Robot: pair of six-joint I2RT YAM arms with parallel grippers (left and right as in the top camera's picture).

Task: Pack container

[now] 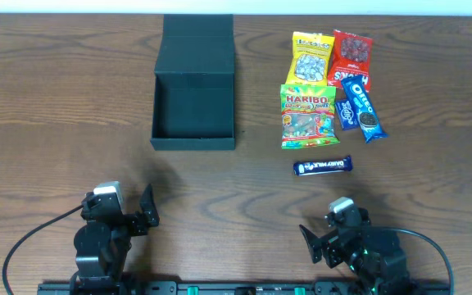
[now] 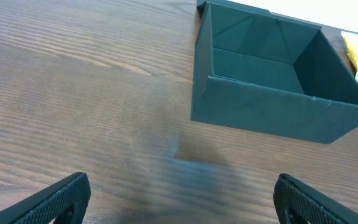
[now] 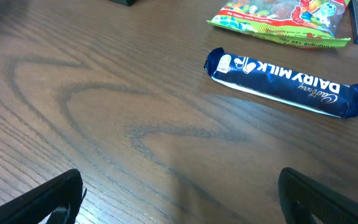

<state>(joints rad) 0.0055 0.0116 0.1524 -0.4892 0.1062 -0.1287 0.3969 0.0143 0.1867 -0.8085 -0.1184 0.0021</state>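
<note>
The container (image 1: 193, 135) is a dark green-black box with its flap lid laid open toward the far side. It stands empty at the upper left; it also shows in the left wrist view (image 2: 272, 112). Snack packets lie to its right: a Haribo bag (image 1: 307, 116), a yellow packet (image 1: 312, 57), a red packet (image 1: 351, 59), an Oreo pack (image 1: 364, 109) and a Dairy Milk bar (image 1: 323, 166), which the right wrist view (image 3: 284, 84) shows too. My left gripper (image 1: 142, 215) is open and empty near the front edge. My right gripper (image 1: 322, 238) is open and empty below the bar.
A small blue packet (image 1: 347, 115) lies between the Haribo bag and the Oreo pack. Bare wooden table (image 1: 220, 188) lies between the grippers and the objects. A white wall edge runs along the far side.
</note>
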